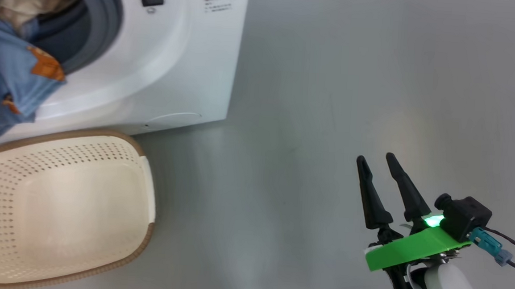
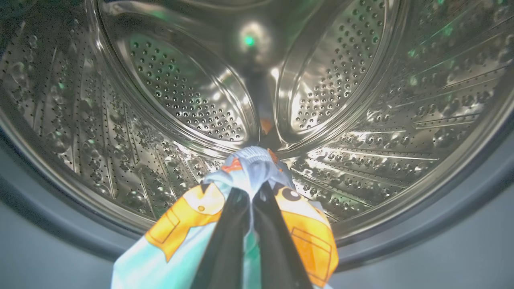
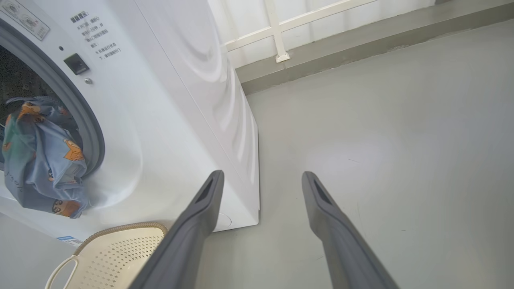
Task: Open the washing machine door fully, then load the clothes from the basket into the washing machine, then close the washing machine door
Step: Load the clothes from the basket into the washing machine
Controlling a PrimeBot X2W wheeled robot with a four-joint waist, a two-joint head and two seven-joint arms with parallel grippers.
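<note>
Left wrist view is showing the left gripper [image 2: 251, 194] with its 2 dark fingers pinching tight on a fold of the light-blue fabric clothes with orange cartoon prints [image 2: 180, 218]. It is pointing into the perforated steel drum [image 2: 180, 92] of the big white boxy washing machine [image 1: 177, 59]. The drum wall ahead of it is looking bare.

In the head view the bundle is hanging across the grey rubber gasket [image 1: 109, 15]. Pale cream lining is sitting inside the mouth, and a blue tail is drooping down the white front, above the small cream perforated plastic basket with a brown woven-look rim [image 1: 145, 187]. The part of the basket's inside that is in sight is holding no garment, so the lifting-out is looking done.

Loading is about halfway by my reckoning. The bundle is needing to go deeper, be let go and have its tail tucked in, and the closing of the door is not yet begun.

The right gripper [image 1: 376, 157] is waiting well apart over the grey floor, its fingers spread wide and carrying nothing.

The basket's left end is being cut off by the frame edge. How far the washing machine door is standing open I cannot tell. I cannot tell either whether the bundle is 1 garment or several.
</note>
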